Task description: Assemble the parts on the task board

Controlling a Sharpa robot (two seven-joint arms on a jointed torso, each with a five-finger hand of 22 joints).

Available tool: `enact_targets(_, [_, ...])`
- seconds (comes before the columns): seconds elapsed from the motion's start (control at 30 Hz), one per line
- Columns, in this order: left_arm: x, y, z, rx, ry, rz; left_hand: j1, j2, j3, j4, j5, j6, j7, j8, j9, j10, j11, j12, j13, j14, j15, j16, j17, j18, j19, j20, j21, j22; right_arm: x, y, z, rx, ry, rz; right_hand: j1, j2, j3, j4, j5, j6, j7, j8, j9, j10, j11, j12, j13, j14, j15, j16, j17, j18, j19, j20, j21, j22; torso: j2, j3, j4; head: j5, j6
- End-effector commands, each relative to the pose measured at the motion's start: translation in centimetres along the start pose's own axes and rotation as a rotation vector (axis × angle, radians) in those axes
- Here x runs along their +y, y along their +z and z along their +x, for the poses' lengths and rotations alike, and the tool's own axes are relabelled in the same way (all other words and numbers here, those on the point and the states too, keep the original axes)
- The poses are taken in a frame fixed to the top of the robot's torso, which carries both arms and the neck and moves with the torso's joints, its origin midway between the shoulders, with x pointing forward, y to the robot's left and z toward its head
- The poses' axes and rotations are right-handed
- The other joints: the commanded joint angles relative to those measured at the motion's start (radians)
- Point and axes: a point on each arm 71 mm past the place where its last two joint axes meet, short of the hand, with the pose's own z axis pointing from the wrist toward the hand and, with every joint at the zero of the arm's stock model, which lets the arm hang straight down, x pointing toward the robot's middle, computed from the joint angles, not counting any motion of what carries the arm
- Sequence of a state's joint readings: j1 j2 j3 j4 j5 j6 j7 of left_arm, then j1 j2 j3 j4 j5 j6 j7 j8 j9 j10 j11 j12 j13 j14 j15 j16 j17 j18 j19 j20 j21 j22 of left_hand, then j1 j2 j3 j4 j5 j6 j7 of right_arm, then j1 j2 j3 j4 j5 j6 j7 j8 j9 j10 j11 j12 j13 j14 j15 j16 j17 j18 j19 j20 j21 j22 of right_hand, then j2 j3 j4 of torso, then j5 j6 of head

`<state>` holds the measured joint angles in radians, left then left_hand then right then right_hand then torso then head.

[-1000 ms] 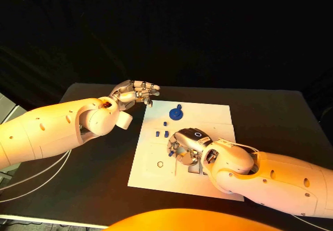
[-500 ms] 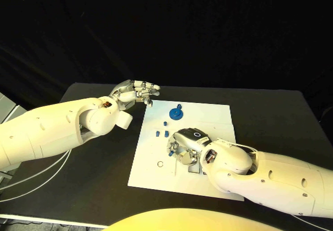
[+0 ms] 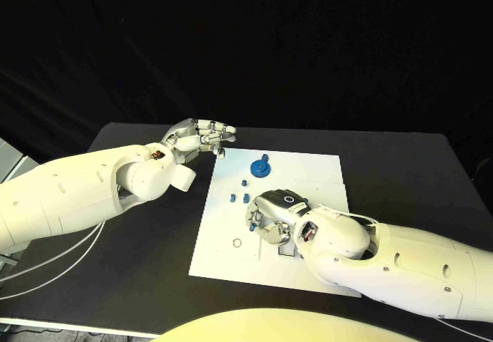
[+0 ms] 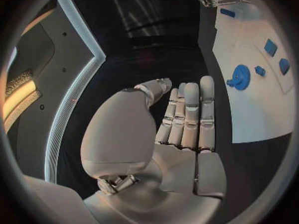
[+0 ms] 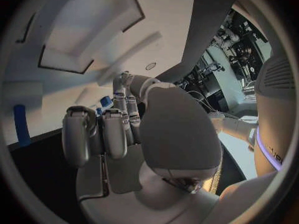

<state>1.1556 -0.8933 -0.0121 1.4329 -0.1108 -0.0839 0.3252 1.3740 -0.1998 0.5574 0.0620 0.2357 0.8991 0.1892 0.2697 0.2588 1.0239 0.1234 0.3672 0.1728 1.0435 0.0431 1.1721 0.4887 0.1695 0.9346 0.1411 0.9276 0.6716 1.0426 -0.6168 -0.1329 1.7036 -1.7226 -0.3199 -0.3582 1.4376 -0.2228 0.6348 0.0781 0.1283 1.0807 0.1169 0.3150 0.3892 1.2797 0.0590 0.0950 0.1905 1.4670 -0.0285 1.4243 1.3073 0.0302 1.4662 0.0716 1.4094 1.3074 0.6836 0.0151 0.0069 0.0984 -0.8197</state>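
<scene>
On the task board (image 3: 308,171) the right hand (image 3: 276,214) pinches a blue part (image 5: 106,102); left hand (image 3: 200,135) open, empty.

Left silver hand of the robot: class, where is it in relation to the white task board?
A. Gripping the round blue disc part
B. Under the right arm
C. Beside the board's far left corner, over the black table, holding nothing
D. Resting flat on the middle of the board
C: the head view shows the left silver hand off the white task board, by its far left corner above the black table, its fingers together and nothing in them; the round blue disc part lies untouched on the board.
</scene>
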Motion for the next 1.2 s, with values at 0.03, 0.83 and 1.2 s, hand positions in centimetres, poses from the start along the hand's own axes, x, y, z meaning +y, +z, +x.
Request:
enact_targets(0.03, [-0.1,0.1,0.2,0.009,-0.004,0.004,-0.001,0.011,-0.007,-0.001,0.005,-0.005,0.005,-0.002,-0.001,-0.009,0.000,0.003,0.002,-0.004,0.006,-0.006,-0.001,0.015,0.005,0.003,-0.004,-0.001,0.0,0.0,0.9,0.062,-0.008,-0.007,-0.040,-0.007,-0.014,0.005,0.030,-0.031,0.003,-0.024,-0.002,-0.006,-0.006,-0.014,-0.003,0.057,0.005,-0.002,0.038,0.002,0.055,0.003,-0.011,0.218,-0.001,-0.0005,-0.0011,0.001,0.001])
enact_targets(0.83, [0.0,0.0,-0.1,0.003,-0.004,0.001,-0.001,0.011,-0.007,-0.001,0.005,-0.005,0.005,-0.002,-0.001,-0.009,0.000,0.003,0.002,-0.004,0.006,-0.006,-0.001,0.015,0.005,0.003,-0.004,-0.001,-0.4,-0.4,0.3,-0.015,0.038,0.008,-0.081,-0.064,-0.106,0.035,0.025,-0.159,-0.005,-0.122,-0.014,-0.179,0.033,-0.020,-0.020,0.041,0.038,-0.030,-0.005,0.025,0.018,0.033,-0.140,0.185,0.000,0.0011,-0.0015,-0.005,0.009])
enact_targets(1.2, [0.0,-0.1,-0.3,-0.001,-0.003,-0.001,-0.002,0.013,-0.008,-0.002,0.005,-0.006,0.005,-0.001,-0.001,-0.011,0.000,0.006,0.002,-0.003,0.006,-0.007,-0.003,0.015,0.007,0.003,-0.007,-0.004,-2.2,-3.2,-1.9,-0.059,0.036,0.045,-0.058,-0.054,-0.205,0.060,0.023,-0.164,-0.011,-0.139,-0.012,-0.223,0.034,0.033,-0.013,0.036,0.039,-0.037,-0.019,0.028,0.015,0.038,-0.160,0.179,-0.003,-0.0003,-0.0030,-0.017,0.023])
